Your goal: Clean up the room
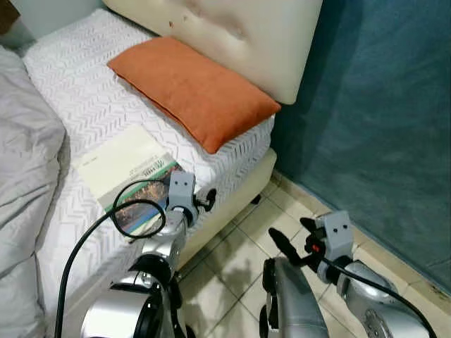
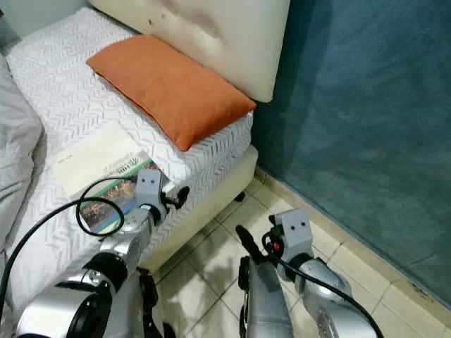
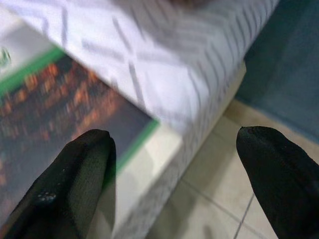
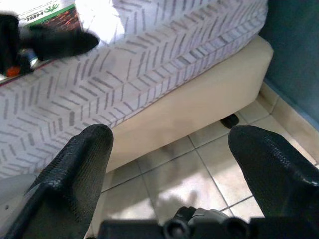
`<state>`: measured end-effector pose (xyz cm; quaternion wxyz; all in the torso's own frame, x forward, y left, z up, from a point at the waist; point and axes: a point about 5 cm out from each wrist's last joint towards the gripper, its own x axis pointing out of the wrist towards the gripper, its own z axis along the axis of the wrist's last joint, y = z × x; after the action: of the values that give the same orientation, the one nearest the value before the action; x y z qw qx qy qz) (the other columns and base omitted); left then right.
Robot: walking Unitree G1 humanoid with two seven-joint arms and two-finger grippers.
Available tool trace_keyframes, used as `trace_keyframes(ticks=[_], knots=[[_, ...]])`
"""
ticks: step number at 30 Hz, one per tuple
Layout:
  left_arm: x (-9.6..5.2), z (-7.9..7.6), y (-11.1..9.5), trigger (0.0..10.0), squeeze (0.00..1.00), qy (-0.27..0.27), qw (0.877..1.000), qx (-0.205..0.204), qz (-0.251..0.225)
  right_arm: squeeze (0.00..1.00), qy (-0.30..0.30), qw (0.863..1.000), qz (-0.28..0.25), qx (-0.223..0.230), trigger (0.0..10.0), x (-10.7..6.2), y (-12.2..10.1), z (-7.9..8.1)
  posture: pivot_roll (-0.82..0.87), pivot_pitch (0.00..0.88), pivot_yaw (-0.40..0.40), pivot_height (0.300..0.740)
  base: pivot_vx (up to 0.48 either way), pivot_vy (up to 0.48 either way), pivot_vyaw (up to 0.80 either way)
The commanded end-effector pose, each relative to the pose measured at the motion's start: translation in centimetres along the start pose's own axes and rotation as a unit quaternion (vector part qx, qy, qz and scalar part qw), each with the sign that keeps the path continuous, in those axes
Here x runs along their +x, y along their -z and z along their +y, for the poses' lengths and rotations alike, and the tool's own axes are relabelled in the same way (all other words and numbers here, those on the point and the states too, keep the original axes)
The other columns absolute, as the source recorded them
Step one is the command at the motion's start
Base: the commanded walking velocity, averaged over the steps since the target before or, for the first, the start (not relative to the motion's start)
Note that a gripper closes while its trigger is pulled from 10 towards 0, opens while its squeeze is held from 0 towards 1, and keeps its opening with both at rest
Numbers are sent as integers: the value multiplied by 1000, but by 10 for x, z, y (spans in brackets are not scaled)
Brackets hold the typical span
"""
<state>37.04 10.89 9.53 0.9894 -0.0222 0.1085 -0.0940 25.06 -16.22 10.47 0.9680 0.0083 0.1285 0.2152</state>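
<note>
Silver forearms fill the bottom of the frame, black cable looping off the left one. Left gripper (image 3: 169, 164) sits low centre-left, at the near edge of the bed (image 1: 232, 179); its fingers (image 3: 65, 189) stand well apart, one over the corner of a book (image 1: 130, 179), the other out over the floor tiles (image 1: 246, 260). Book lies flat on the white chevron-patterned cover, left of centre, cream upper part and a dark photo with green border at the near end, that end just beside the mattress edge. Orange pillow (image 1: 194, 88) lies upper centre, against the cream headboard (image 1: 239, 35). Grey rumpled duvet (image 1: 25, 162) at the left edge. Right gripper (image 4: 169, 164) hangs lower right over the tiles, fingers spread wide, pointing toward the bed base, touching nothing. Teal wall (image 1: 380, 120) takes the right side
</note>
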Motion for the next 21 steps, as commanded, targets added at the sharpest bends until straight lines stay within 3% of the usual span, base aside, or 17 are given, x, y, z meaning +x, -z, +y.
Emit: trace_keyframes(ticks=[1, 6, 13, 18, 21], knots=[[0, 2, 0, 10000, 0, -11, 1000, -8, 4, 0, -15, 1000, 5, 2, 10000, -3, 0, 4, -181, 239, 21, 570, 0, 0, 0], [5, -1, -17, 10000, 0, -8, 1000, 10, -28, 0, -22, 1000, 11, 2, 10000, -4, 2, 6, -183, 240, 20, 570, 0, 0, 0], [4, -3, -15, 10000, 0, 13, 999, 4, -33, 0, -28, 999, 16, 5, 10000, -5, 4, 8, -183, 238, 25, 570, 0, 0, 0], [-7, -8, -1, 10000, 0, 56, 997, 4, -56, 0, -26, 999, 17, 14, 10000, -8, 6, 8, -181, 230, 30, 570, 0, 0, 0], [-25, -3, 14, 10000, 0, 66, 996, 15, -63, 0, -18, 999, 11, 25, 10000, -10, 8, 7, -165, 204, 35, 570, 0, 0, 0]])
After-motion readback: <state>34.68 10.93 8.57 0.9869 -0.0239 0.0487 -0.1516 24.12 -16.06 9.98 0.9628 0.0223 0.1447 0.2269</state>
